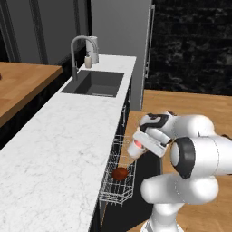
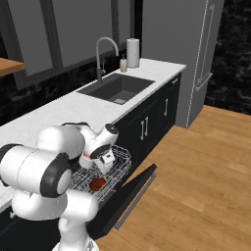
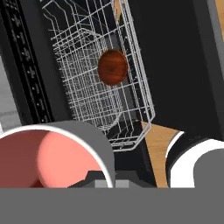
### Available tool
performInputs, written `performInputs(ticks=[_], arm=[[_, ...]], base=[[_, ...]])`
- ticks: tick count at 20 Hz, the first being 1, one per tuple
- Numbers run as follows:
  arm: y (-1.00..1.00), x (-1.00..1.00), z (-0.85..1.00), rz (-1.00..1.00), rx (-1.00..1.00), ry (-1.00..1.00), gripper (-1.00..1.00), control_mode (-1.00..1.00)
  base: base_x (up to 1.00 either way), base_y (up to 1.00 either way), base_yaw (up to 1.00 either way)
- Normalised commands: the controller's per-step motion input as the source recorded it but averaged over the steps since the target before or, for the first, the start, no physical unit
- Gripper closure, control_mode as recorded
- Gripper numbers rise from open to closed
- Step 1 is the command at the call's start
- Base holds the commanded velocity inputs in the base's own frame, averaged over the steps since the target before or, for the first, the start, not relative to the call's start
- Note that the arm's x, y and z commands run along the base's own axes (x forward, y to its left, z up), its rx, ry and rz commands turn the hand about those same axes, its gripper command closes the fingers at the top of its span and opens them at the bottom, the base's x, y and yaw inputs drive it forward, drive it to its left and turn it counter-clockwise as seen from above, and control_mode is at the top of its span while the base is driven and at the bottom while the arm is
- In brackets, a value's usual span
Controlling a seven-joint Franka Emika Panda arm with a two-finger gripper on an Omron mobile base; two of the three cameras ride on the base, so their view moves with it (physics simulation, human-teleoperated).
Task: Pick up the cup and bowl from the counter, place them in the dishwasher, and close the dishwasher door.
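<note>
pincer [image 1: 138, 152]: closed around the cup [image 1: 135, 148], carrying it up over the pulled-out rack, so I'd guess it's about to drop it in
cup: leaning somewhat, but roughly upright. In the hand view the pinkish inside [image 3: 41, 159] faces the camera, so its axis runs roughly along the hand, mouth pointing back at the wrist
bowl [image 1: 120, 173]: already sitting in the rack, near the front end, looks done
rack [image 2: 115, 164]: slid out over the door, free space beside the bowl for the cup
door [image 2: 128, 193]: partly open, sloping at an angle, has to stay that way till the cup's in
counter [image 1: 59, 136]: just beside the rack
</note>
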Motion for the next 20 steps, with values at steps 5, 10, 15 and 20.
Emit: performInputs(ticks=[5,10,15,20], arm=[[-0.35,-0.17,-0.83,-0.02,0.05,0.08,1.00,-1.00],[-0.01,0.00,-0.73,-0.02,0.08,0.02,1.00,-1.00],[0.32,0.12,-0.63,0.00,0.14,0.08,1.00,-1.00],[0.60,0.00,-0.45,-0.02,0.09,0.03,1.00,-1.00]], base=[[0.00,0.00,0.00],[0.00,0.00,0.00],[0.00,0.00,0.00],[0.00,0.00,0.00]])
